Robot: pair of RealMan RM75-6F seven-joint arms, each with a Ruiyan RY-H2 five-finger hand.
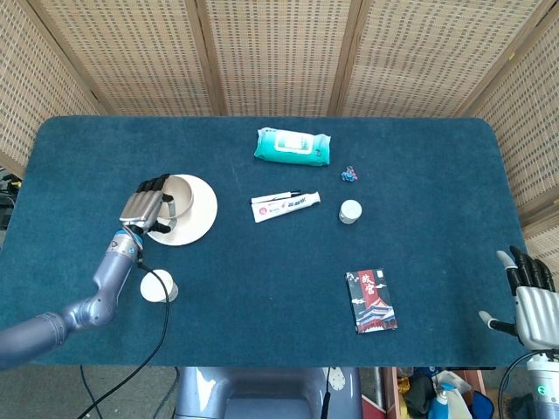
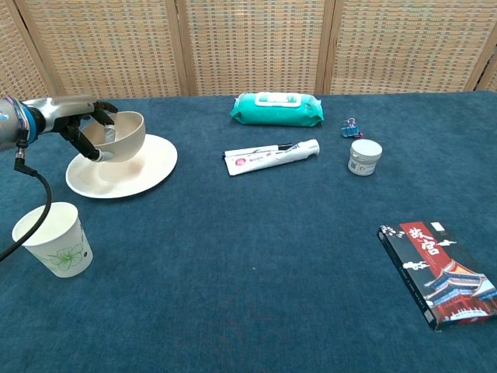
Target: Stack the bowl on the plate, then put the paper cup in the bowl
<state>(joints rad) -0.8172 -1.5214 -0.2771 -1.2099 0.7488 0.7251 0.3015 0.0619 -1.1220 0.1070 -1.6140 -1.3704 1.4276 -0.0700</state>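
Item one: we record a white paper cup with a green leaf print (image 2: 50, 238), standing upright on the blue cloth table (image 2: 256, 256), well in front of the plate. Next, our left hand (image 2: 84, 123) grasps the rim of the beige round bowl (image 2: 118, 136), tilted low over the white round plate (image 2: 124, 167); contact we cannot tell. Far right, our right hand (image 1: 527, 297) hangs off the table edge, fingers spread, holding nothing.
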